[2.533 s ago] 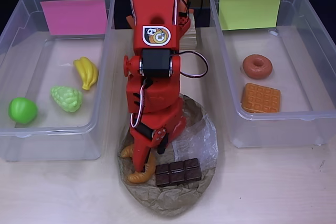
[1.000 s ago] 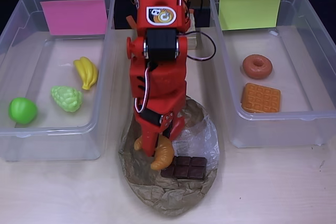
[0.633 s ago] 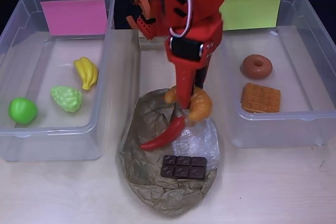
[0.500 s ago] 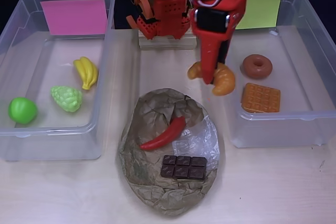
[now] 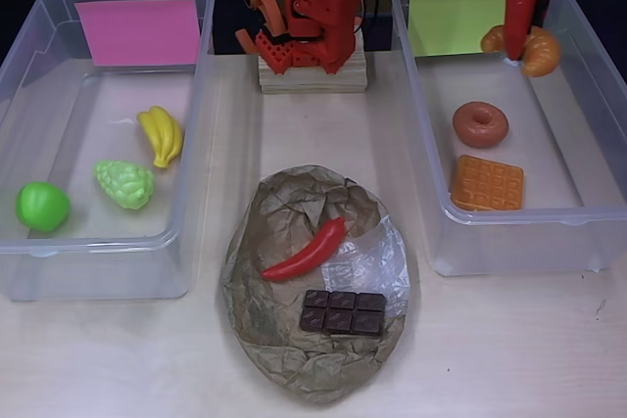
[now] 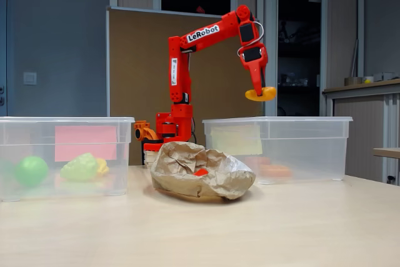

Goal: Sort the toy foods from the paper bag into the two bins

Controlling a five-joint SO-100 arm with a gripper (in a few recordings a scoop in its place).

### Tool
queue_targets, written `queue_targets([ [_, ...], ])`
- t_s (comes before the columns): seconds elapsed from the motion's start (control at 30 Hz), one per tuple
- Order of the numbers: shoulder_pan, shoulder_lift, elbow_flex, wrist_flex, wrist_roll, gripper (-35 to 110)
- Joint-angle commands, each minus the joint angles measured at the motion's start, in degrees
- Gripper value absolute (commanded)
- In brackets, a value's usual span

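Pink bin (image 5: 29, 66): far to the left of my hand (image 5: 516, 38), across the counter (image 5: 509, 340). It holds the apple (image 5: 42, 207), the grapes (image 5: 124, 184) and the bananas (image 5: 162, 134), so I read it as the fruit side. The bananas lie with their long axis running away from the camera, toward the pink sheet.

Paper bag (image 5: 294, 359): below and left of my hand, open with raised sides on the counter between the bins. The chili (image 5: 306, 251) and the chocolate bar (image 5: 341, 311) lie in it. The chili's long axis runs on a diagonal, its upper end aimed up-right toward my hand. The chocolate bar lies long side left to right.

Yellow-green bin (image 5: 588, 222): straight under my hand. The donut (image 5: 480, 124) and the waffle (image 5: 487, 183) sit in it, nearer the camera than my hand, so baked goods seem to go here.

Hand: clenched on the croissant (image 5: 529, 49), pointing straight down in the fixed view (image 6: 259, 92).

Croissant: hangs well above the bin's rim, at the far end near the sheet. Its long axis runs left to right, horns curling down.

Why held high: I judge it clears the wall; a drop from here would land apart from the donut.
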Motion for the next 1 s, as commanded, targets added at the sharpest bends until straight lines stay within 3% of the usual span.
queue_targets([
  [0.0, -8.53, 2.29, 3.96, -3.25, 13.1, 21],
  [0.17, -17.75, 3.16, 13.8, -11.95, 26.54, 21],
  [0.43, -25.49, 2.64, 26.89, -25.05, 36.74, 20],
  [0.77, -28.83, -2.11, 37.88, -43.15, 41.75, 22],
  [0.97, -28.56, -5.27, 39.29, -47.99, 41.31, 25],
])
